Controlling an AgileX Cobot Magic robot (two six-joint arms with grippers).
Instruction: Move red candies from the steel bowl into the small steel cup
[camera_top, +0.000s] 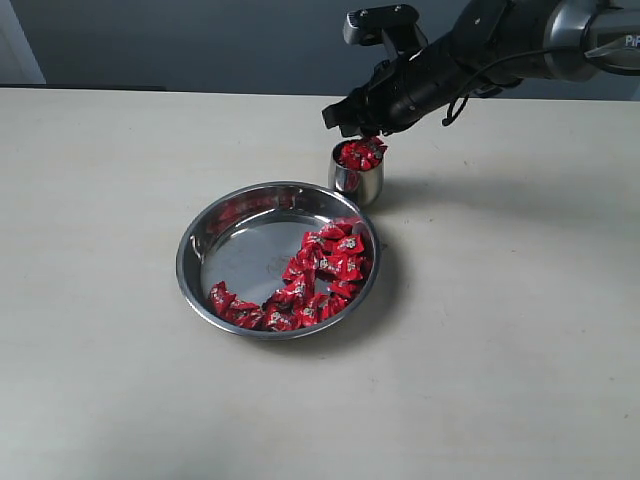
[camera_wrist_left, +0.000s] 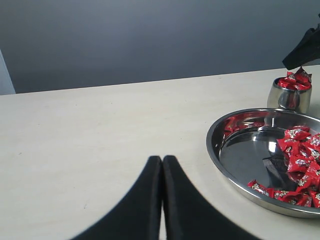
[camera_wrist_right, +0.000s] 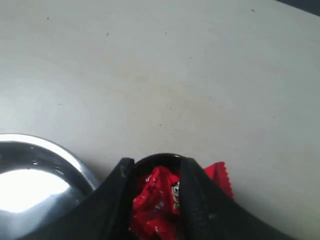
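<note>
Red candies (camera_top: 358, 155), crinkly, heap the small steel cup (camera_top: 360, 182); right tool (camera_top: 362, 131), grip unclear.

This looks like a robotics lab bench: a plain cream tabletop (camera_top: 100, 380) meets a flat grey wall (camera_top: 200, 40) along its far edge, a white panel (camera_top: 14, 40) stands past the far left corner, and a black robot arm (camera_top: 520, 40) reaches over it.

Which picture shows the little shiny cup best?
The left wrist view: the small steel cup stands whole, side-on, heaped with red candies. The exterior view shows it smaller under the right pincer; the right wrist view hides most of it behind that pincer.
</note>
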